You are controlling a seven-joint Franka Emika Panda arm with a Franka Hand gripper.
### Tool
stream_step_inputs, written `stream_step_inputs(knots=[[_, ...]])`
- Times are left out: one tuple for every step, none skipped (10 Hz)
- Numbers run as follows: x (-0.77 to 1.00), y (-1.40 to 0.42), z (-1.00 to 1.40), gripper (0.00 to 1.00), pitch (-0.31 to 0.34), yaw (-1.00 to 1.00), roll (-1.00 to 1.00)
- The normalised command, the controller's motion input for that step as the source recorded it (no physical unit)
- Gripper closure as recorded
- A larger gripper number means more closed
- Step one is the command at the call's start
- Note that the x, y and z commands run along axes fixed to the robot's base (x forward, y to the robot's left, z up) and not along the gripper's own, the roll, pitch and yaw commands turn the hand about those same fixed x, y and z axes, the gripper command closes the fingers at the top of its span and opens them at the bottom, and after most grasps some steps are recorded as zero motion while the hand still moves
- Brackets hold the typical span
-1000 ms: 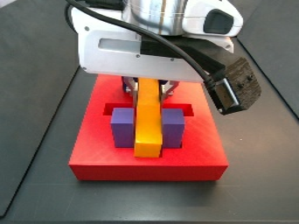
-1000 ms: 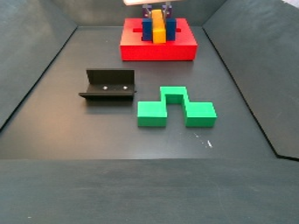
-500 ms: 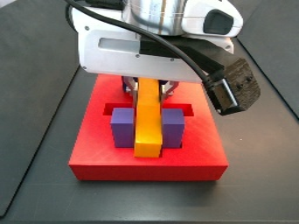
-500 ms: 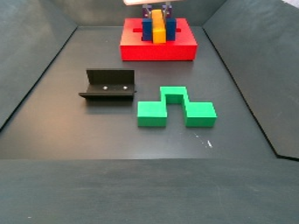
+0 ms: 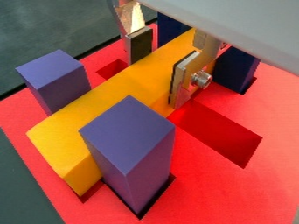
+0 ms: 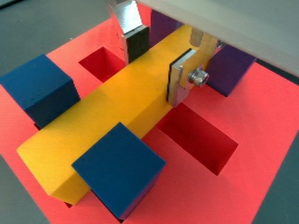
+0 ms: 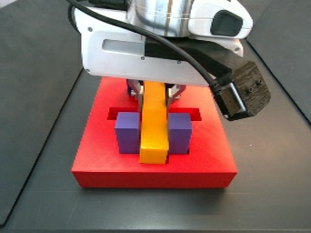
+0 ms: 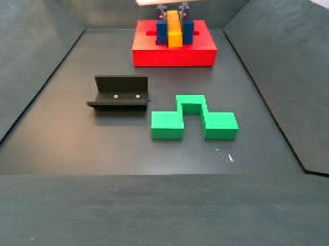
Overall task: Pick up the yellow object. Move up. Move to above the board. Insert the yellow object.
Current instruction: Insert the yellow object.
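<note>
1. A red square board (image 7: 152, 155) lies on a dark grey floor tray (image 8: 77, 115), at the far end of the tray in a side view (image 8: 174, 50)
2. A long yellow-orange bar (image 7: 153, 127) lies across the middle of the board, running between upright posts on either side of it
3. In a side view, two purple posts (image 7: 127, 134) stand just beside the bar, one on each flank, and the bar's near end reaches a little past them towards the board's front edge
4. In a wrist view the flanking posts are purple (image 5: 131, 149); in the wrist view from the opposite side they are blue (image 6: 117, 168), so the posts come in purple and blue pairs
5. The gripper (image 5: 163, 61) is directly above the board, at the far part of the bar; its flat silver fingers (image 6: 184, 77) sit against the bar's two long sides, closed onto it
6. The bar appears to sit down in the channel between the posts; whether its underside rests fully on the board I cannot tell
7. Open recessed slots (image 5: 222, 131) show in the red surface beside the bar
8. The white and black robot arm (image 7: 165, 41) looms over the rear of the board
9. Well apart from the board, nearer the camera in a side view, a dark L-shaped fixture (image 8: 119, 94) stands on the floor, and a green notched block (image 8: 193, 117) lies just beside it
</note>
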Motion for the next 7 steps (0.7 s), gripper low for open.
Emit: stream_step_inputs(knots=[[0.00,0.00,-0.17,1.00,0.000,0.06,0.09],[0.00,0.00,-0.19,1.00,0.000,0.19,0.12],[0.02,0.00,-0.20,1.00,0.000,0.23,0.12],[0.00,0.00,-0.22,1.00,0.000,0.25,0.21],[0.00,0.00,-0.18,1.00,0.000,0.23,0.17],[0.00,0.00,-0.17,1.00,0.000,0.22,0.15],[0.00,0.00,-0.07,1.00,0.000,0.08,0.08]])
